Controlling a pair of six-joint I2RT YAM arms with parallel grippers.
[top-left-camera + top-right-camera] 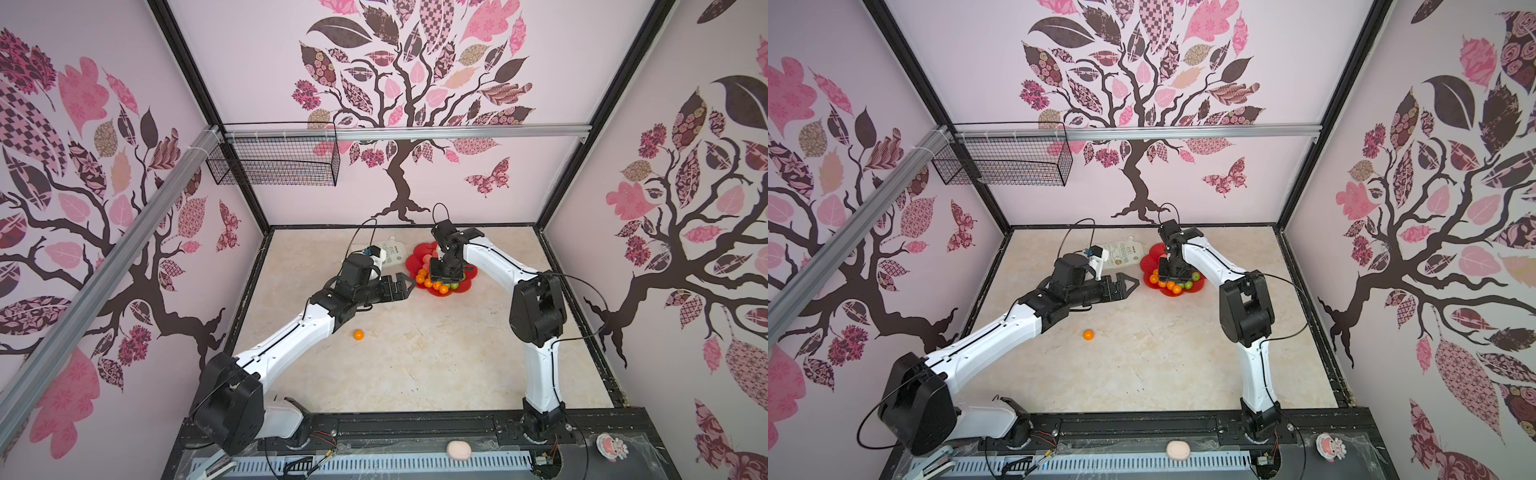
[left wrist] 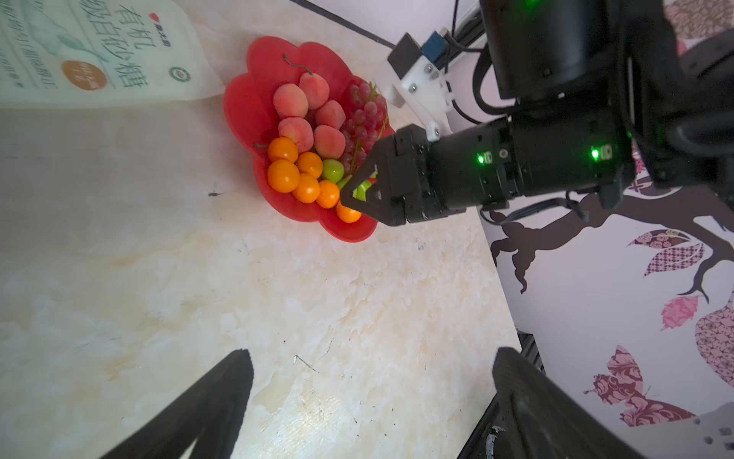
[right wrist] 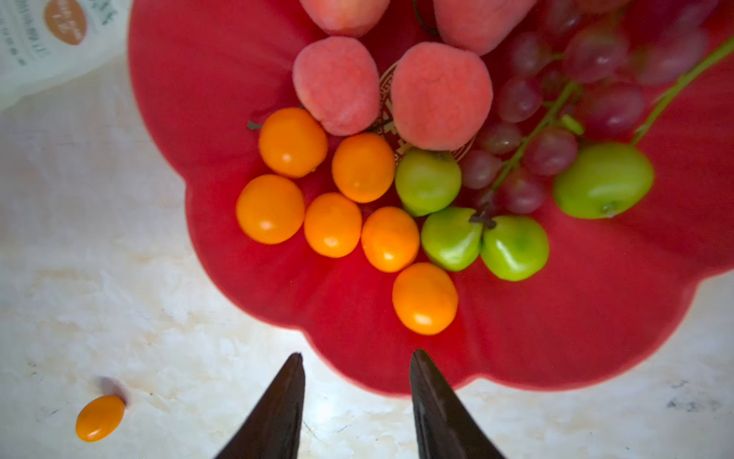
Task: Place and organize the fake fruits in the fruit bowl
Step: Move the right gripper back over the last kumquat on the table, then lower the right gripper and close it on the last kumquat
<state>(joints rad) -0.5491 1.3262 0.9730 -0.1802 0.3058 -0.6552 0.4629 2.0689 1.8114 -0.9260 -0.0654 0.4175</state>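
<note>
The left arm [image 1: 286,340] at 7 o'clock and the right arm [image 1: 540,374] at 5 o'clock: white shells on long links, black joint housings, black cables [image 2: 470,45]. The left pincer [image 1: 409,286] and right pincer [image 2: 347,194] are black, with tapered triangular fingers [image 3: 278,409]. Green lights [image 2: 481,159] and a screwed white bracket [image 2: 421,85] mark the right wrist.

The red scalloped fruit bowl [image 3: 198,99] holds peaches [image 3: 337,85], six tangerines [image 3: 270,208], green apples [image 3: 514,247] and grapes [image 3: 550,151]; one stray tangerine [image 1: 358,334] lies on the desk [image 1: 415,365].

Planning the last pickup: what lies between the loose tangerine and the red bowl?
Only bare tabletop separates tangerine from bowl, per the right wrist view.
</note>
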